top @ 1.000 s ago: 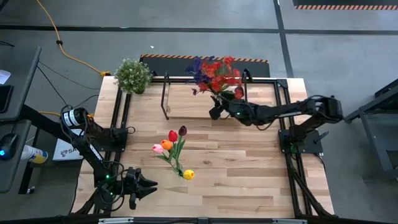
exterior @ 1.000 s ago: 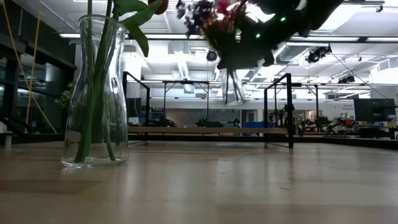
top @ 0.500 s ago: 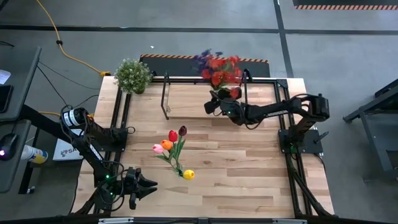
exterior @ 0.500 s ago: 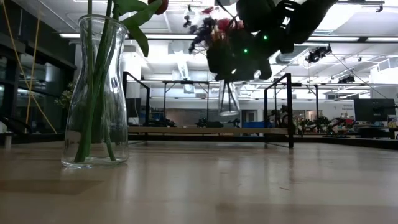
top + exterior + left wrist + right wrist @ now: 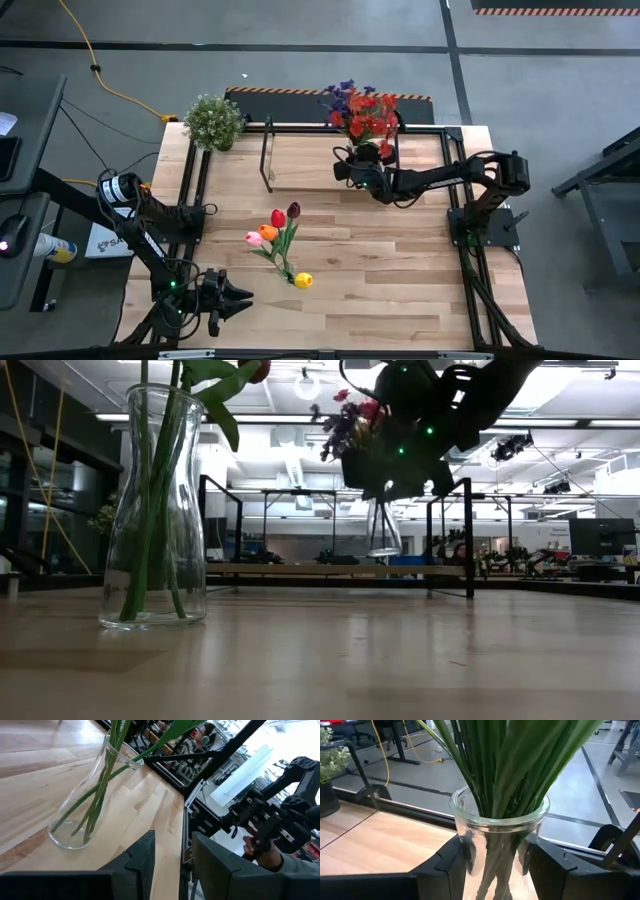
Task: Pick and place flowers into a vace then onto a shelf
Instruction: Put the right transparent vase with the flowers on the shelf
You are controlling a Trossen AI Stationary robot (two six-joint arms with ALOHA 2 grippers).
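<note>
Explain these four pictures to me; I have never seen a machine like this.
This is a robot with two dark arms at a wooden table. One picture looks straight down, one looks level across the tabletop, and two come from small cameras on the arms' wrists.

The right arm's tool is closed around the neck of a glass vase full of red and purple flowers, holding it over the low shelf at the back of the table. In the level picture the vase hangs above the shelf board, not resting on it.

The left tool waits at the near left corner, holding nothing.

On the table stand a second vase of tulips and a potted plant.
</note>
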